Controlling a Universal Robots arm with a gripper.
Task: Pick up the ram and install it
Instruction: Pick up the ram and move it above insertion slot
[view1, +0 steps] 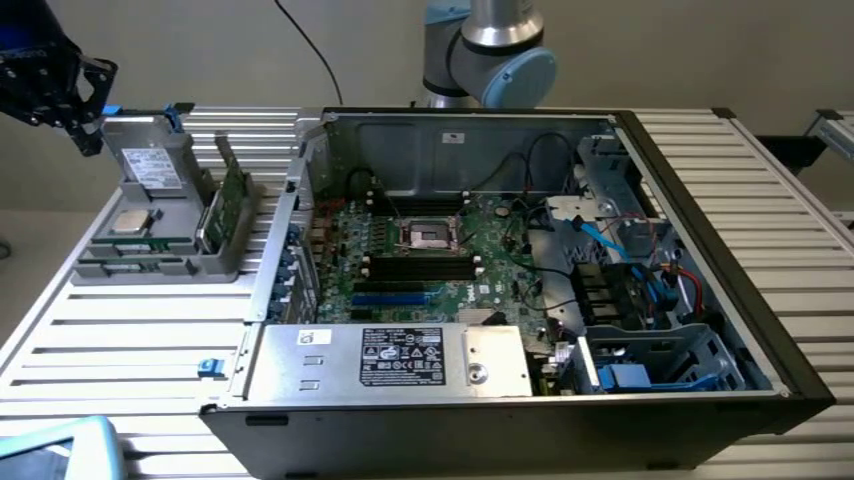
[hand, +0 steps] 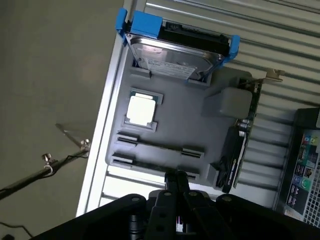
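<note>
The ram (hand: 160, 145) appears to stand edge-up in a slot of the gray holder (hand: 185, 130) on the counter (view1: 120, 330), beside the processor (hand: 141, 110). The claw (hand: 176, 179) hangs above, shut and empty; lowered shut, it could strike the stick instead of straddling it.

On the bench (view1: 767, 200), the open computer case (view1: 454, 150) stands at the exterior view's right. The parts holder (view1: 100, 265) sits just left, carrying hard drive (view1: 150, 165), processor (view1: 131, 222) and upright card (view1: 230, 210), with the tool (view1: 83, 132) above.
</note>
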